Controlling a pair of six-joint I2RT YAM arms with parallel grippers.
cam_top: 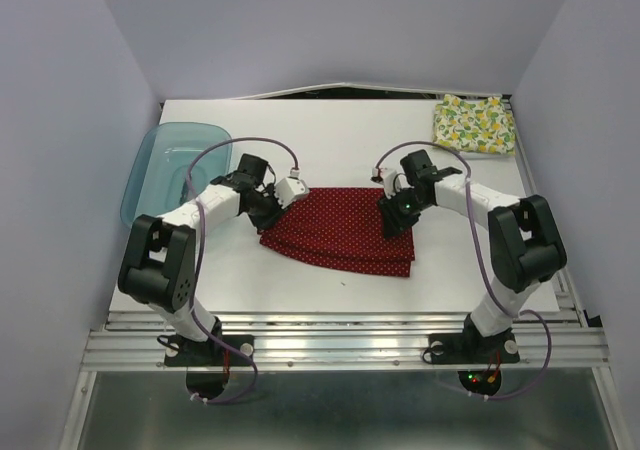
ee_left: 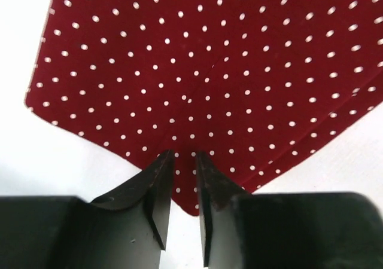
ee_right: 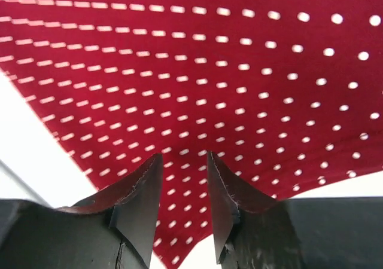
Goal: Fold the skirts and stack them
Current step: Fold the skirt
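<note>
Red skirt [cam_top: 340, 232] lies flat mid-table [cam_top: 330, 130], already doubled over; cream skirt [cam_top: 474, 124] sits folded at the far right corner. Left gripper [ee_left: 184, 155] is nearly closed, over the skirt's left corner. Right gripper [ee_right: 184, 156] is over the right part of the red skirt w/ fingers a bit apart and cloth between, can't tell if it's clamped. Prob thin, light, floppy fabric w/ layers that slide, so grab all layers at corners/edges and keep it taut btwn both arms.

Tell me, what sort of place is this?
Likely a robot lab test cell: plain walls box in a white table, and a left arm and right arm bolted to a metal rail handle a dark red skirt.
</note>
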